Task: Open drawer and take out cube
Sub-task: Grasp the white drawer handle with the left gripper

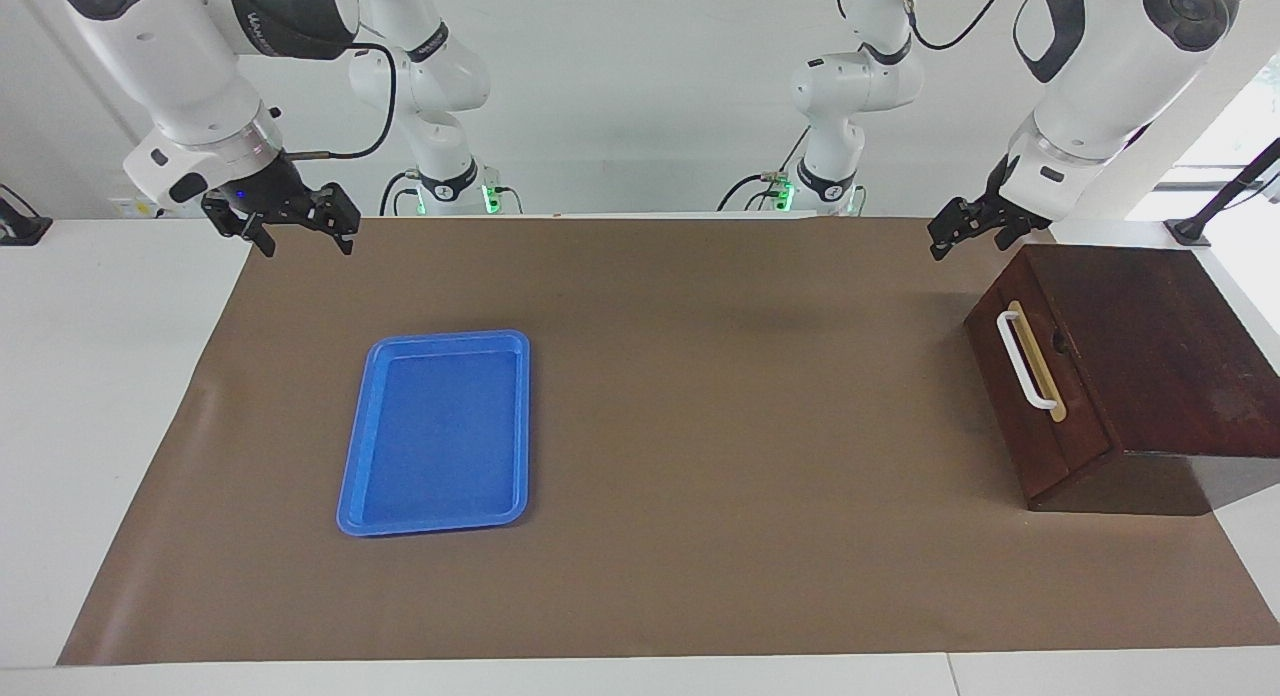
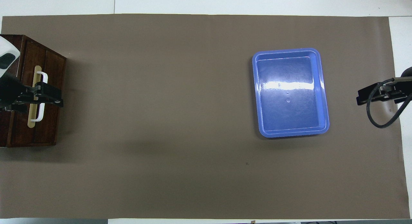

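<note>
The drawer (image 1: 1040, 396) is seen shut in its sloped box at the left arm's end of the table, so the cube is hidden. The left gripper (image 1: 968, 226), jaws open, is raised beside the box; the white handle (image 1: 1022, 358) could be missed and struck. The right gripper (image 1: 300, 228), jaws spread, waits well apart from the drawer
</note>
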